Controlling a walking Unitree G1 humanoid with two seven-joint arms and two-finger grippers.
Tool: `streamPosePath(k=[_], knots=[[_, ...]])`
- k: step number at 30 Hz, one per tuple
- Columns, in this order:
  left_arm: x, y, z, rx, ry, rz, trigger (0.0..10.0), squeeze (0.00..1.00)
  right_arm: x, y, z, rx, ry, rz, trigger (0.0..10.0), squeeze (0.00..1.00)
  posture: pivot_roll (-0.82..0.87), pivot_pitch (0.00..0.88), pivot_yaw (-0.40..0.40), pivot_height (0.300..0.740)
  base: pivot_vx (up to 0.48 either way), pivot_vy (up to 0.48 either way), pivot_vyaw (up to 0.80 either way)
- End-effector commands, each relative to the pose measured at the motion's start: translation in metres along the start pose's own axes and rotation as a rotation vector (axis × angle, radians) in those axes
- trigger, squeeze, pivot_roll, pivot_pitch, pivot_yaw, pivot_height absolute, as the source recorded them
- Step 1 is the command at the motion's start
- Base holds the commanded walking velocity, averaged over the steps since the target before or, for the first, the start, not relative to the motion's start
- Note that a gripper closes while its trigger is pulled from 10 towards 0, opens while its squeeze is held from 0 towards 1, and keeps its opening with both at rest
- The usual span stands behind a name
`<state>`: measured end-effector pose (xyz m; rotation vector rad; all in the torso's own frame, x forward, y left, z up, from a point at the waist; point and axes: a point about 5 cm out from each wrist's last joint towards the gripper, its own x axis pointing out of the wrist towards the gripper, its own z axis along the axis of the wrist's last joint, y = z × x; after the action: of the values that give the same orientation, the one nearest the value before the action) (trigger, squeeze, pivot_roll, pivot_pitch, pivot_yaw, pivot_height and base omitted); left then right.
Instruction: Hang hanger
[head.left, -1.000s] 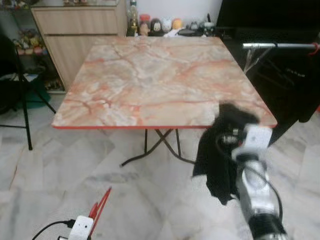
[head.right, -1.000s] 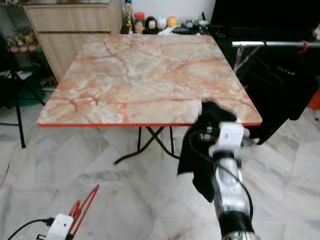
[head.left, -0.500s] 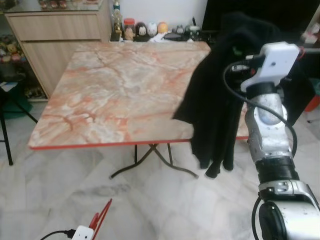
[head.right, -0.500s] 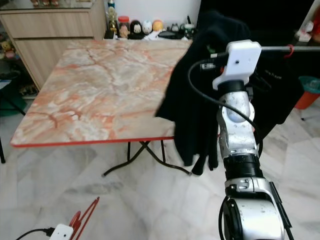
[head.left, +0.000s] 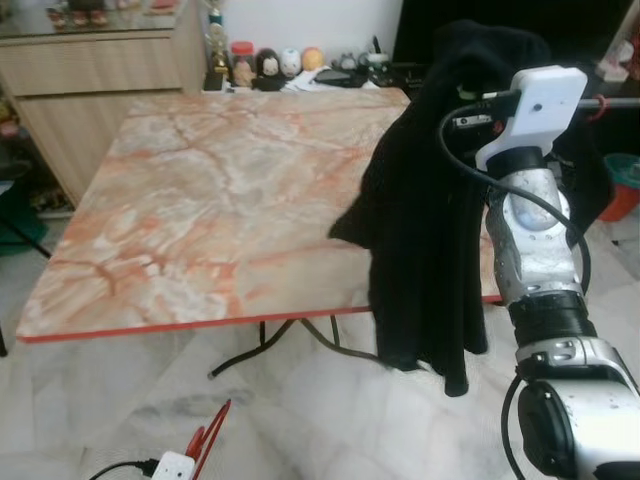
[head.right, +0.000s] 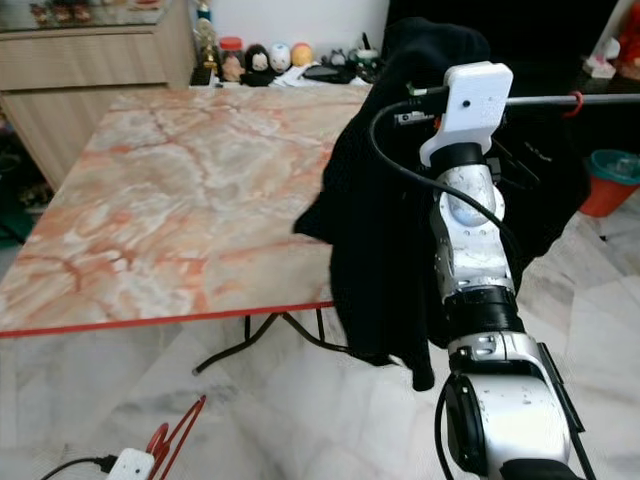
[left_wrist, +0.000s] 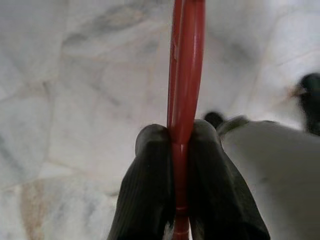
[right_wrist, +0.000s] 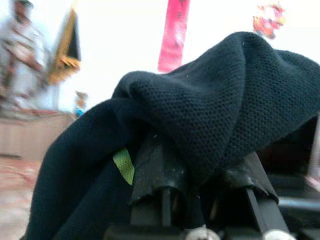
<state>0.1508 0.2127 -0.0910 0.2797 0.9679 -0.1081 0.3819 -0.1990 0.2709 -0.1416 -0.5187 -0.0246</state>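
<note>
— What are you holding on the right?

— My right gripper (right_wrist: 200, 175) is raised in front of me at the near right corner of the square pink-and-orange marble-patterned folding table (head.left: 220, 190). Its two black fingers pinch a bunched black knitted garment (head.left: 430, 230); the cloth drapes over the fingertips and hangs down past the table's red edge toward the pale marble floor (head.left: 120, 400). A small green tag (right_wrist: 123, 166) sits in the folds beside the fingers.

— And the hanger?

— The thin red plastic hanger (left_wrist: 186, 75) is low on my left, above the floor. My left gripper (left_wrist: 182, 145) is pressed together on it, the red bar running straight up between both black fingers (left_wrist: 150, 190).

— Where would it go?

— A silver metal clothes rail (head.right: 545, 99) runs behind my right wrist, with another dark garment (head.right: 545, 190) hanging from it. Beside that stands a red-orange bin with a teal rim (head.right: 611, 167). At the table's far edge are a row of small figurines (head.left: 265, 68) and a light wooden cabinet (head.left: 90, 70).
</note>
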Motion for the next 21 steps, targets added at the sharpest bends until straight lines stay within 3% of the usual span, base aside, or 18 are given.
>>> streamPosePath(k=[1,21], knots=[[-0.003,0.006,-0.008,0.014,0.027,0.013,10.0,0.0,0.008,0.004,0.016,0.003,-0.068,0.011,10.0,0.0,-0.12,0.0,-0.021,0.74,0.285,0.0,0.0],[-0.004,0.003,-0.016,0.017,0.054,0.002,10.0,0.0,0.006,0.005,0.004,-0.002,-0.017,0.013,10.0,0.0,-0.12,0.0,-0.024,0.74,0.285,0.0,0.0]])
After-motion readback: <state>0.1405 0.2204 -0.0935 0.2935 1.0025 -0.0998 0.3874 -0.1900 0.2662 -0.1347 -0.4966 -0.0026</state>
